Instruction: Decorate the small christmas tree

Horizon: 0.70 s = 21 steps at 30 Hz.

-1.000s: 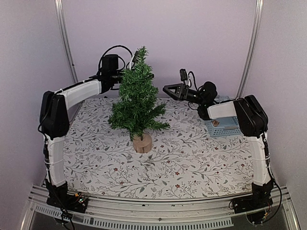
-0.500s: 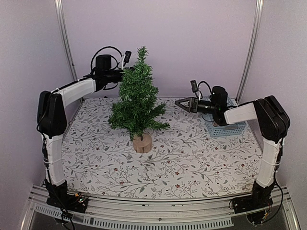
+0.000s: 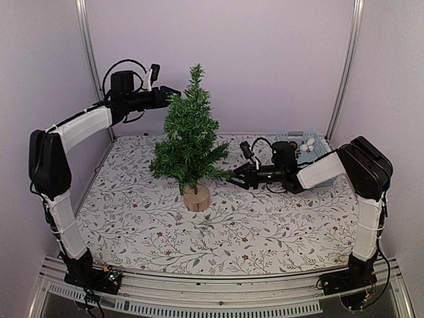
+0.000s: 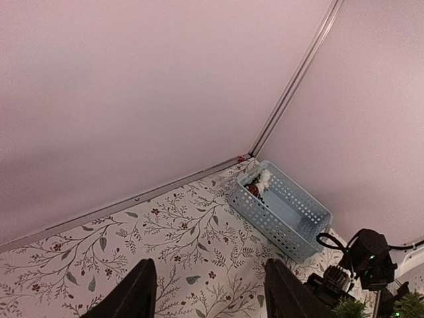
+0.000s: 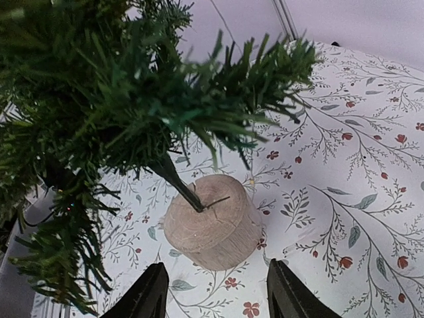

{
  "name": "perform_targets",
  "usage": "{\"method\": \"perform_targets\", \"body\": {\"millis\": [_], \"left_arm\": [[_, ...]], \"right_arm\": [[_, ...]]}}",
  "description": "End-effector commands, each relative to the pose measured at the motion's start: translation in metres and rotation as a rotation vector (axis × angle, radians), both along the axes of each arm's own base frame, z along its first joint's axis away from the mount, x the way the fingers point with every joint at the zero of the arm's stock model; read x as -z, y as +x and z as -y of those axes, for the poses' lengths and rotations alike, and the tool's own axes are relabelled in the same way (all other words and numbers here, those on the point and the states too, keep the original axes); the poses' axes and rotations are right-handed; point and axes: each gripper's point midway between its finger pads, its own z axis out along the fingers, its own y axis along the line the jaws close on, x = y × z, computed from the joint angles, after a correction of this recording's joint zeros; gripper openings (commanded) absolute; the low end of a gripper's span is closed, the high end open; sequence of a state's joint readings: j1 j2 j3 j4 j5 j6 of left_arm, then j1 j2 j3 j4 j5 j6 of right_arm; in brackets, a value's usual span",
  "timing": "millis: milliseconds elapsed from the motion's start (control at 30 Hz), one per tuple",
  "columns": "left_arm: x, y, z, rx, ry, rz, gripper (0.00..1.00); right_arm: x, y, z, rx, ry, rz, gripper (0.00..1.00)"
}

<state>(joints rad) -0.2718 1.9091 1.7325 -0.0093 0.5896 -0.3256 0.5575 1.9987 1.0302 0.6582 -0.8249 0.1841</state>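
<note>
Hanging looks unstarted: the tree [image 3: 189, 136] shows no ornament; decorations [image 4: 258, 184] lie in the basket [image 4: 273, 226] at two o'clock. The left jaws and right jaws stand half-open, empty.

Blue basket [image 4: 271, 218] far rt corner, floral cloth [image 3: 265, 225].

Above right gripper [image 5: 217, 265]: small christmas tree [image 5: 99, 99] blurry, top cut off. Fwd of left gripper [image 4: 209, 263]: basket [image 4: 271, 225] contents too small.
</note>
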Motion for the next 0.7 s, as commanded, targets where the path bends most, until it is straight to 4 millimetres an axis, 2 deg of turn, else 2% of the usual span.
{"method": "perform_targets", "body": {"millis": [0,200,433,667], "left_arm": [[-0.009,-0.007,-0.008,-0.021,-0.013,0.028,0.57],[-0.006,-0.008,-0.009,-0.021,-0.015,0.014,0.57],[0.002,-0.010,-0.008,-0.009,-0.015,0.000,0.57],[0.008,-0.011,-0.009,-0.007,-0.012,-0.008,0.57]], "right_arm": [[0.022,0.005,-0.005,0.000,-0.034,0.042,0.52],[0.040,0.005,-0.019,-0.037,-0.032,0.016,0.49],[0.041,0.016,-0.032,-0.060,-0.013,0.020,0.45],[0.048,0.015,-0.041,-0.125,0.001,-0.015,0.43]]}}
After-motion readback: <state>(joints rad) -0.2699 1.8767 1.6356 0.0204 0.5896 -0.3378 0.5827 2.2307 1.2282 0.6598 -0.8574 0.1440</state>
